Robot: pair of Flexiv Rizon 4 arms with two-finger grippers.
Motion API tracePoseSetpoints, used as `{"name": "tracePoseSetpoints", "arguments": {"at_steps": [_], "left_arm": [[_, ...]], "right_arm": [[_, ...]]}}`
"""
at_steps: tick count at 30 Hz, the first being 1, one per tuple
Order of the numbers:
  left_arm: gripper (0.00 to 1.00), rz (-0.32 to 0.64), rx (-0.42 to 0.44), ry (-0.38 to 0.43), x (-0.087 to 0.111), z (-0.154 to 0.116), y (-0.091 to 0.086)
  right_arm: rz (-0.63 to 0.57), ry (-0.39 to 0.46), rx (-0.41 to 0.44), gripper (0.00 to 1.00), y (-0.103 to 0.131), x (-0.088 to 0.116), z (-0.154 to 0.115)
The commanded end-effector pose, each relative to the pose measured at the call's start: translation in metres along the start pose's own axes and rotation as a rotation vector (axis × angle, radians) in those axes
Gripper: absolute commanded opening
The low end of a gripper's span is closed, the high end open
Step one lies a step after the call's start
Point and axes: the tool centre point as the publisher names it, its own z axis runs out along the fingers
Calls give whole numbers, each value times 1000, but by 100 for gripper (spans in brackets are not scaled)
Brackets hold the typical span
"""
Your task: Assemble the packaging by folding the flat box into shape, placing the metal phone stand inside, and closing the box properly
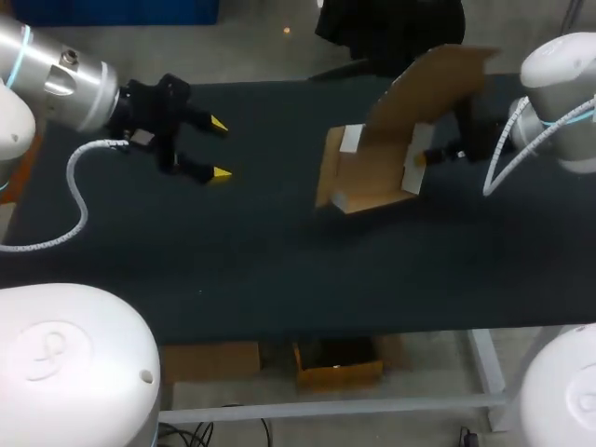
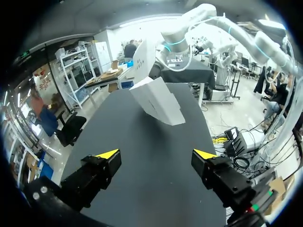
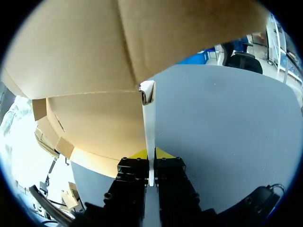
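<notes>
Now right jaws clamp the half-folded box [image 1: 368, 177].

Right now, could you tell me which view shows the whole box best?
The head view: the box shows whole, lid up. The left wrist view shows its white outside, the right wrist view one pinched wall.

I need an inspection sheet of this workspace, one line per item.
Surface: dark table.
Job's things: cardboard box partly folded, lid flap raised; metal phone stand not seen.
Clutter: nothing seen.
Grippers: left gripper open, apart from the box; right gripper shut on a box wall.
Cables: white hose on left arm, white cable on right arm, both clear of the box.
Surroundings: cardboard box under the table; shelves, chairs and people around.
</notes>
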Motion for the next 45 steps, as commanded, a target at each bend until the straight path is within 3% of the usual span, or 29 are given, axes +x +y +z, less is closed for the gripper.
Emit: {"name": "tracePoseSetpoints", "arguments": {"at_steps": [1,9,26,34,45], "left_arm": [[100,-15,-38,44,-6,-5,6],[100,-44,-86,76,-7,-13,19],[100,-44,-86,76,-7,-13,19],[100,-43,-182,-11,-15,-20,21],[100,-50,-227,-35,-22,-26,32]], "right_arm": [[10,6,221,0,6,1,2],[71,20,378,0,13,3,7],[71,20,378,0,13,3,7],[163,-100,482,0,9,3,0],[277,-259,583,0,-2,12,5]]}}
